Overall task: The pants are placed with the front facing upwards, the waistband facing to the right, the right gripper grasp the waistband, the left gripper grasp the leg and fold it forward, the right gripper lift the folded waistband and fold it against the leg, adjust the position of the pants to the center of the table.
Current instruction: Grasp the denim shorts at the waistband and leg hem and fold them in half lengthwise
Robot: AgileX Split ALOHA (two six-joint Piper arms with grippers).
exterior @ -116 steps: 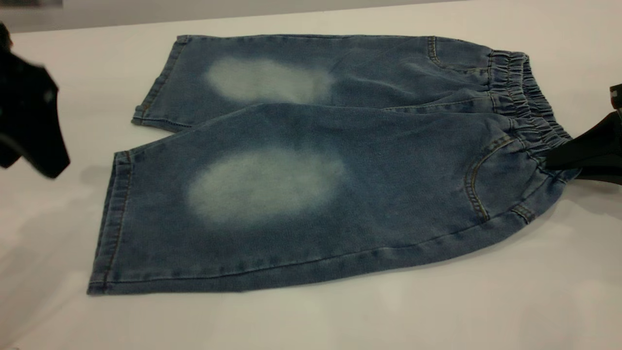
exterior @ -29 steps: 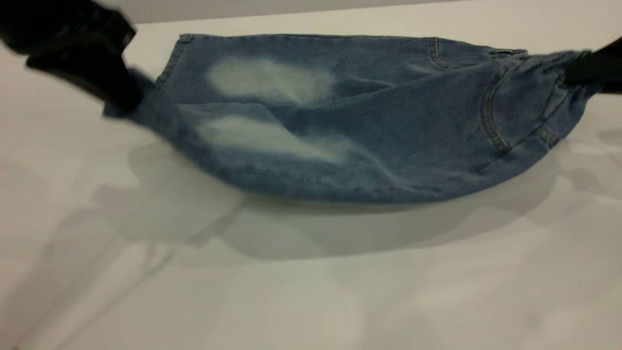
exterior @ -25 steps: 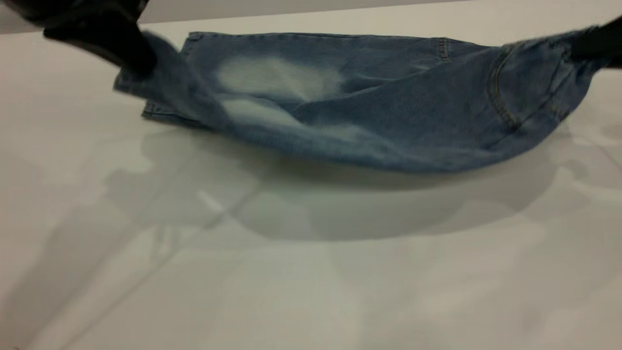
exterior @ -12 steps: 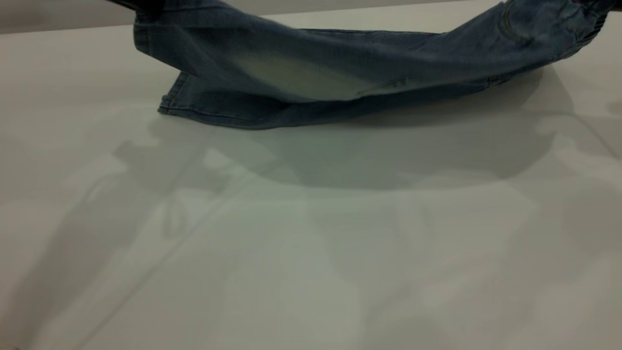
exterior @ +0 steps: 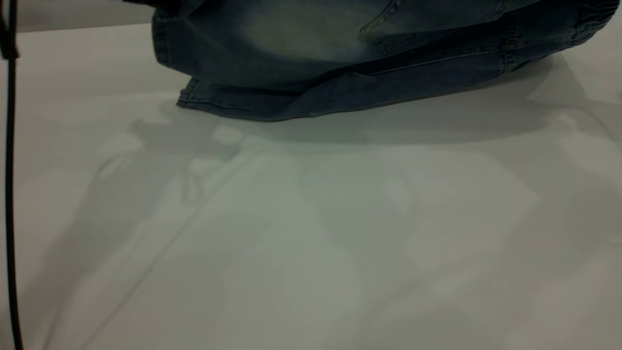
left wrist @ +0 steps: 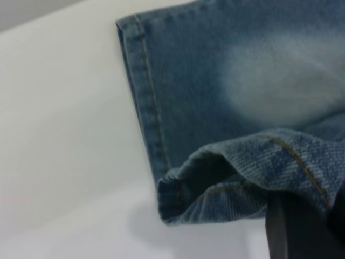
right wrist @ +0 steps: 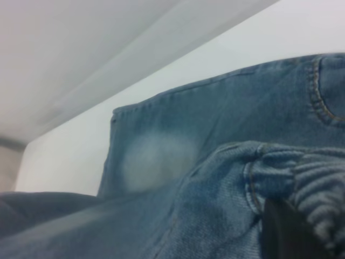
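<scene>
Exterior view: the pants (exterior: 340,53) are hoisted higher than half a second ago, the near leg now swung up past the frame's top edge, so its underside, seam and a pocket corner face the camera. The far leg still lies along the desk (exterior: 311,233), whose smooth pale surface carries a broad soft shadow. A thin black cable (exterior: 9,194), newly in view, runs down the 9 o'clock edge. Only the left gripper's dark tip shows here, at the top edge by the hem.

Left wrist view: the left gripper (left wrist: 302,226), a dark wedge at 5 o'clock, is clamped on the folded leg hem. The denim is twilled, tan-stitched, with a faded oval toward 2 o'clock.

Right wrist view: the right gripper (right wrist: 288,232), dark at 5 o'clock, is pinched onto the waistband (right wrist: 318,189), puckered in soft ridges. The flat far leg lies toward 12 o'clock.
</scene>
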